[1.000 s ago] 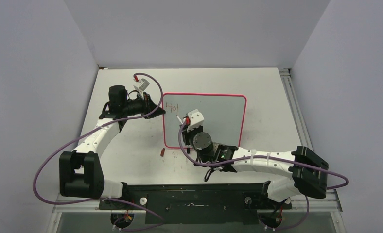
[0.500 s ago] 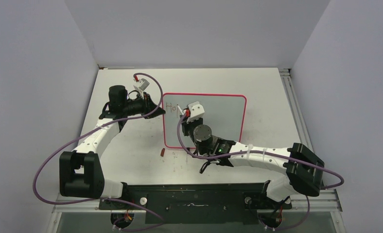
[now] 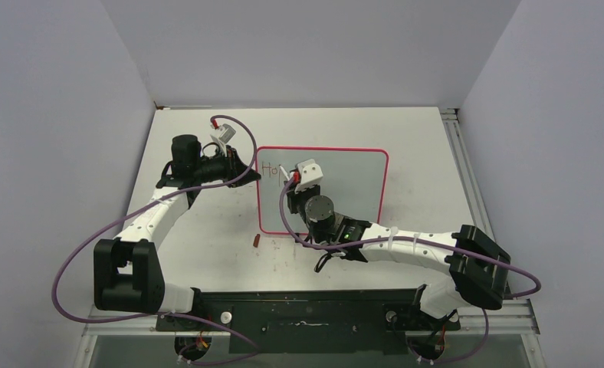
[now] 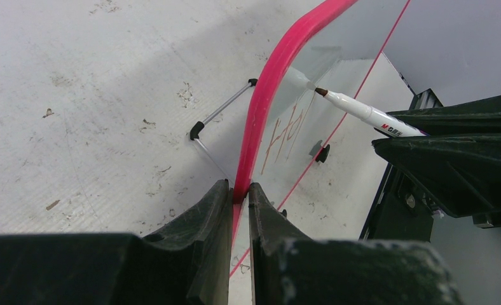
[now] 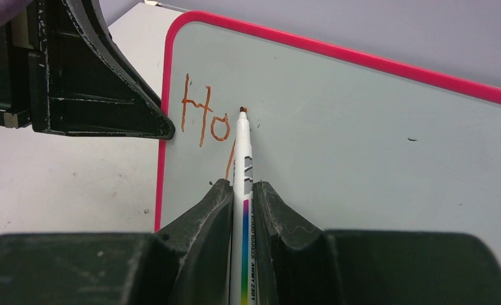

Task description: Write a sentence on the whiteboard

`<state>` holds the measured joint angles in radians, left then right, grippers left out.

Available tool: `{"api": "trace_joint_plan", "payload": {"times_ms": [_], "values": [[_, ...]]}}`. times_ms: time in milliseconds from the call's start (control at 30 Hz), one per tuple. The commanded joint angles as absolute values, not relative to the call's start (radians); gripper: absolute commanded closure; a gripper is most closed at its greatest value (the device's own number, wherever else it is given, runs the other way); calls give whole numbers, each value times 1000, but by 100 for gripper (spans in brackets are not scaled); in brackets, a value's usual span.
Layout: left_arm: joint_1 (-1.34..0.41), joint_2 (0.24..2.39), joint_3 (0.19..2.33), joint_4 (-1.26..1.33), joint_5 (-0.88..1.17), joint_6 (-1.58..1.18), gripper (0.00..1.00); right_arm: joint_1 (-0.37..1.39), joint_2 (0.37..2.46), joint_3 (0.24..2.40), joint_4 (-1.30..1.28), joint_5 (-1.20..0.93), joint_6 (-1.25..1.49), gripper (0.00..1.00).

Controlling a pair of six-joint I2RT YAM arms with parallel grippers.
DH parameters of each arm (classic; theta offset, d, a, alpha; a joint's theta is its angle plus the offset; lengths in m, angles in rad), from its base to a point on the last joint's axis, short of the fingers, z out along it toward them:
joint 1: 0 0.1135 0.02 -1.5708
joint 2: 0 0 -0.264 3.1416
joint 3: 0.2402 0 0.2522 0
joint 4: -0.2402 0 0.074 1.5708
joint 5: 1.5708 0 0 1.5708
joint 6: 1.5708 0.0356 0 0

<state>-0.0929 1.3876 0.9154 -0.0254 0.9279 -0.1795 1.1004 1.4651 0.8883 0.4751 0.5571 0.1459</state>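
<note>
Whiteboard [image 3: 352, 192] at centre of worktop [image 3: 421, 153]. Left pincer [image 4: 240, 190] clamped on its pink left edge. Right pincer [image 5: 243, 190] gripping marker [image 5: 243, 152], tip just right of sentence [image 5: 200, 121], which reads "Ho" plus one stroke, near top-left corner.

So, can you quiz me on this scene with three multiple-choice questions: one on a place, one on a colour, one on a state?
1. Where does the left end effector grip the whiteboard?
A. its left edge
B. its right edge
C. its centre

2. What colour is the frame?
A. blue
B. pink-red
C. black

3. The marker in the right end effector is:
A. capped
B. lying on the table
C. uncapped

Answers: 1 A, it clamps the frame there; 2 B, both wrist views show it; 3 C, its brown tip is bare.
</note>
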Motion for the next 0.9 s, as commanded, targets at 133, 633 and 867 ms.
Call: {"api": "trace_joint_plan", "payload": {"times_ms": [133, 633, 867], "values": [[-106, 1368, 940, -29, 960, -187, 100, 1085, 1419, 878, 472, 617, 174, 95], [-106, 1363, 938, -30, 960, -187, 100, 1092, 1391, 839, 436, 618, 208, 95], [-106, 1361, 939, -29, 962, -187, 100, 1107, 1405, 836, 443, 593, 209, 95]]}}
